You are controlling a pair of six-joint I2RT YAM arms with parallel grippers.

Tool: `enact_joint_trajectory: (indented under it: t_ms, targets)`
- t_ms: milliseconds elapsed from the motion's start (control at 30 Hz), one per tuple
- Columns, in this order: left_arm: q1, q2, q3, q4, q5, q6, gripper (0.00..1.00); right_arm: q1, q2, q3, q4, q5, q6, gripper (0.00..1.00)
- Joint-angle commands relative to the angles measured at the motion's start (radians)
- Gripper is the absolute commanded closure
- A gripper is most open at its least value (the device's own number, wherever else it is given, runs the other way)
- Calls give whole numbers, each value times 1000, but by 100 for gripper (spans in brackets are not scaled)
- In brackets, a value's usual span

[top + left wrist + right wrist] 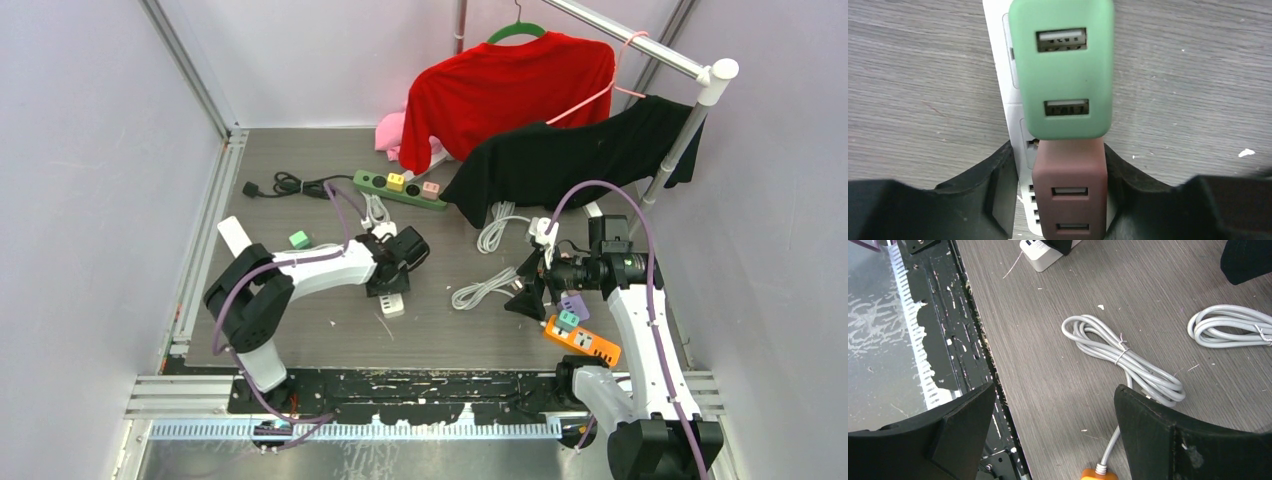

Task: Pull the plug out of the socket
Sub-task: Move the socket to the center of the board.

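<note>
Now | step: grasping | left tool (1058, 167) narrow around maroon USB charger (1069, 195), firm grip unclear | charger seated in white power strip (1007, 112), 6 o'clock of green charger (1060, 75) | right tool (1054, 402) wide, empty | next: clamp, pull straight out

The table (913, 75) is grey wood-grain laminate, matt and finely lined. In the left wrist view the green plug (1060, 75) at twelve o'clock is smooth matt plastic, its ports lined with bright metal. The brown plug (1069, 190) at six o'clock has the same matt plastic. The white strip (1000, 65) looks slightly glossier. The left fingers (990, 200) are black, matt and faintly grainy. From above, at one o'clock, the red shirt (510, 85) and black shirt (570, 160) are soft cloth, and the rail (630, 40) is shiny metal. The cable (1128, 360) has a smooth grey sheath.
</note>
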Motion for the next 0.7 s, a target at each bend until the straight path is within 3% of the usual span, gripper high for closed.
enact_joint_trajectory:
  t_ms: [0,267,467,567,667]
  targets:
    - [-51,-38,-49,121,139,0,83,-3,-19,26,0,-25,-16,7]
    - [-234,-17,37,-24,24,4,82,-3,-17,24,0,-30,-16,7]
    - [-278,8,14,112,120,22,76,-3,-17,22,-2,-38,-18,7]
    - [-293,12,1,182,147,74,47,-3,-16,22,-3,-39,-16,7]
    - [-300,-8,-6,202,143,122,31,-3,-14,24,-5,-43,-19,7]
